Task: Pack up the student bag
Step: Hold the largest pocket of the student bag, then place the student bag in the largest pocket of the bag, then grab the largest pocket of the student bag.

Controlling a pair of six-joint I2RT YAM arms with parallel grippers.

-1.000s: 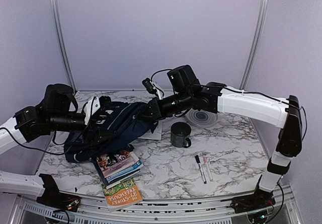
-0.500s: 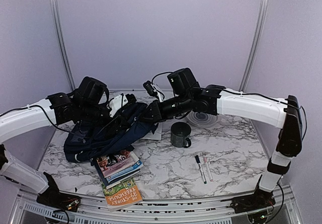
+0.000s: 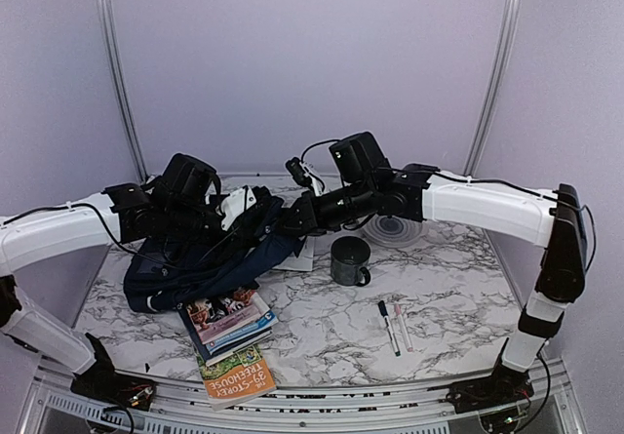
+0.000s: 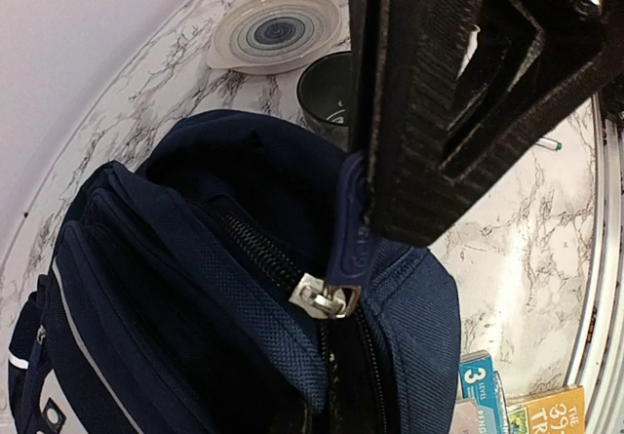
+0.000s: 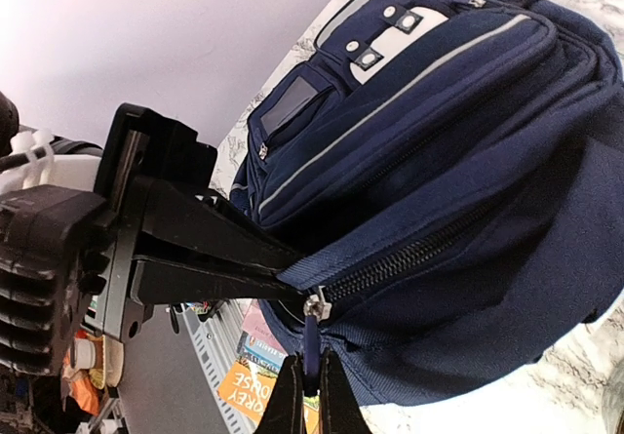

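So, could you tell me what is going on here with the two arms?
Both arms are working on the student bag, which lies on the marble table. The left hand is shut on the fabric edge beside the zip, and the right hand pinches the navy zip pull close beside it. The books, mug and pens lie outside the bag, not yet packed.

White-grey marbled tabletop (image 3: pixel 458 288) with a dark green ceramic mug (image 3: pixel 350 259) mid-table and a pale round plate with ring pattern (image 3: pixel 395 229) just behind it. Two white marker pens (image 3: pixel 394 327) lie side by side. Stack of colourful paperback books (image 3: pixel 229 322) sits near-left.
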